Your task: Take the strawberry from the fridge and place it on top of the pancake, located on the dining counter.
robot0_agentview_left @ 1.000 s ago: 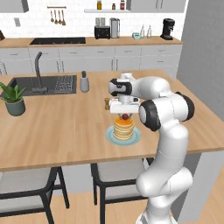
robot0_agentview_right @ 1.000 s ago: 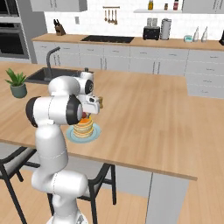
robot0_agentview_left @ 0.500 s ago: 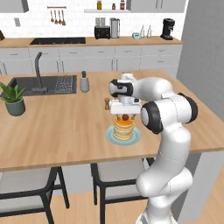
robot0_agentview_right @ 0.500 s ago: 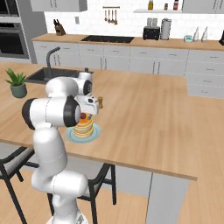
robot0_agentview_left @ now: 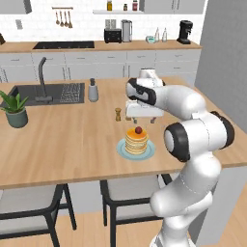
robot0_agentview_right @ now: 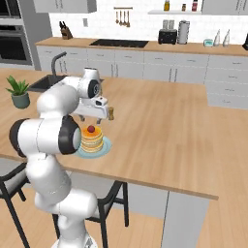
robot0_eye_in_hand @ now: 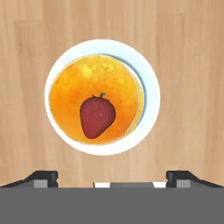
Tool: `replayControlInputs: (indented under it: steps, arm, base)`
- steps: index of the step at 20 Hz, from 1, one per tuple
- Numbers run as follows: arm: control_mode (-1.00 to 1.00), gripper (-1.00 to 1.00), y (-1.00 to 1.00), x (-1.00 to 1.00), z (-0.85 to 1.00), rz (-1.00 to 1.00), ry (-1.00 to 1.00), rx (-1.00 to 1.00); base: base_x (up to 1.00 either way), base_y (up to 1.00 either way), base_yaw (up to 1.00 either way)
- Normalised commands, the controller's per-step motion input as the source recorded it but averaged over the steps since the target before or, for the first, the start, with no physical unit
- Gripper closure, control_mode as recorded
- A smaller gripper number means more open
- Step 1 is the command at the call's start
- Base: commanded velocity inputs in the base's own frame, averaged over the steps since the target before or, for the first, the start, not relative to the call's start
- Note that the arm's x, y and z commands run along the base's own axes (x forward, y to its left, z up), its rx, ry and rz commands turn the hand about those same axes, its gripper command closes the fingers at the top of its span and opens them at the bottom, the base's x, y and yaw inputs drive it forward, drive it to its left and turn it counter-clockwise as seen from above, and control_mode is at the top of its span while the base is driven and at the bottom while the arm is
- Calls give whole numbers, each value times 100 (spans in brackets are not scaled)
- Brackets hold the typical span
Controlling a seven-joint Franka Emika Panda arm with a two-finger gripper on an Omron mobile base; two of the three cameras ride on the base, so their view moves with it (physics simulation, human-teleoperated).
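The strawberry (robot0_eye_in_hand: 97, 116) lies on top of the pancake (robot0_eye_in_hand: 78, 83), a golden stack on a pale round plate (robot0_eye_in_hand: 148, 87) on the dining counter (robot0_eye_in_hand: 188, 65). My gripper (robot0_eye_in_hand: 112, 176) hangs above and a little to the side of it, open, its fingertips (robot0_eye_in_hand: 41, 177) spread wide with nothing between them. From the base, the strawberry (robot0_agentview_left: 138, 130) (robot0_agentview_right: 90, 129) sits free on the pancake (robot0_agentview_left: 136, 141) (robot0_agentview_right: 92, 140), with the gripper (robot0_agentview_left: 140, 119) (robot0_agentview_right: 94, 117) a short way over it.
A small brown shaker (robot0_agentview_left: 117, 114) (robot0_agentview_right: 111, 113) stands just behind the plate. A grey bottle (robot0_agentview_left: 93, 90), the inset sink (robot0_agentview_left: 48, 94) and a potted plant (robot0_agentview_left: 17, 110) lie to the left. Chairs (robot0_agentview_left: 130, 193) line the counter's near edge.
The hand has lifted slightly away from the strawberry, which stays put on the pancake stack. Nothing else has moved.
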Motion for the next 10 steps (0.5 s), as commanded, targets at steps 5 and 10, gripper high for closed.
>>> replayControlInputs:
  steps: [5, 10]
  arm:
    - [-100, -100, -38, -81, 34, 0, -18, 0]
    - [-100, -100, -41, -59, 10, -8, -14, 9]
  base:
    - [0, 0, 0]
    - [0, 0, 0]
